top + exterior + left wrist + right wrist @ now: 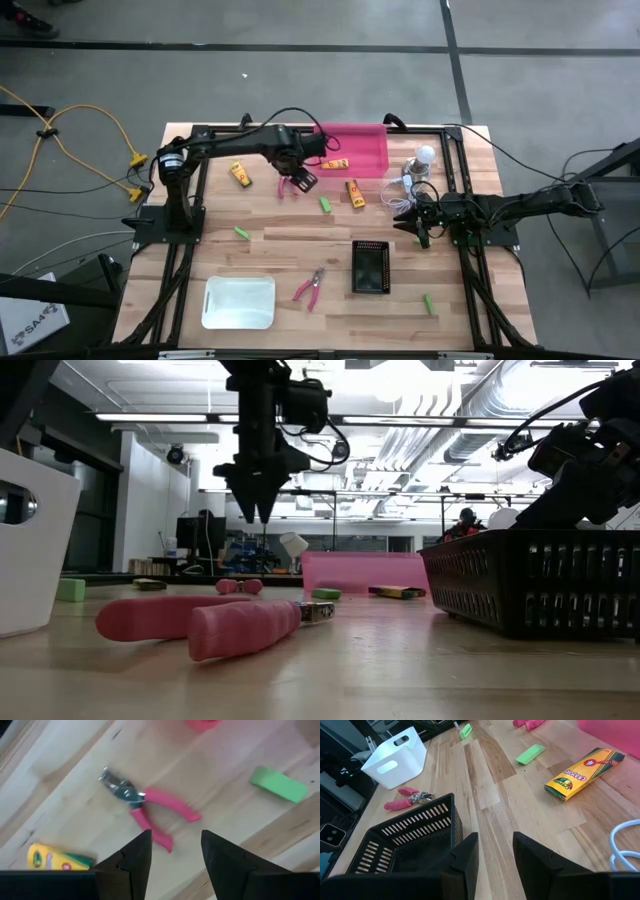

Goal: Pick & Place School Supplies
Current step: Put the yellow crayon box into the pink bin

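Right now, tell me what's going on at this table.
A two-armed robot is sorting school supplies. The left gripper hangs open above a pair of pink-handled pliers near the pink bin, holding nothing. The right gripper waits open and empty beside the black basket. A second pair of pliers, crayon boxes and green blocks lie loose on the wood; one crayon box is already in the pink bin.
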### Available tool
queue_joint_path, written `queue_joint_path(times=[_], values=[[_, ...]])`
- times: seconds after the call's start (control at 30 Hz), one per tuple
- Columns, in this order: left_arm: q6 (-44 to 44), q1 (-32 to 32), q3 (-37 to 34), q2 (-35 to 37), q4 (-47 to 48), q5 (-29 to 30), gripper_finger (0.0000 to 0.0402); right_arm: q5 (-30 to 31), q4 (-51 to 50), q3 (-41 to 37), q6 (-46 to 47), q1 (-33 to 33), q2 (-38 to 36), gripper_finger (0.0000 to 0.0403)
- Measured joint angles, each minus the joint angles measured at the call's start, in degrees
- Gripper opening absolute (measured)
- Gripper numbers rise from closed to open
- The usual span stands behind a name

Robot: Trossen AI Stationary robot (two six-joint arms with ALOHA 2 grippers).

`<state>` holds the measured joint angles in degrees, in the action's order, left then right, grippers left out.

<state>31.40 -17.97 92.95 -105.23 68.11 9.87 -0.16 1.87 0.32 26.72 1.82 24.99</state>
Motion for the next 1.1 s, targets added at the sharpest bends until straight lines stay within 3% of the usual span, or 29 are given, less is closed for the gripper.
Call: queue_joint_path(times=[0.2,0.57,1.1], values=[[4.7,0.6,-4.3,5.4,-0.5,3.1,0.0163,0.0,0.0,0.0,0.0,0.0,0.0,0.0110],[16.1,1.4,-24.1,20.0,-4.3,4.0,0.0163,0.0,-0.1,0.0,0.0,0.0,0.0,0.0110],[15.9,0.8,-43.6,37.5,-11.5,5.5,0.0163,0.0,0.0,0.0,0.0,0.0,0.1,0.0110]])
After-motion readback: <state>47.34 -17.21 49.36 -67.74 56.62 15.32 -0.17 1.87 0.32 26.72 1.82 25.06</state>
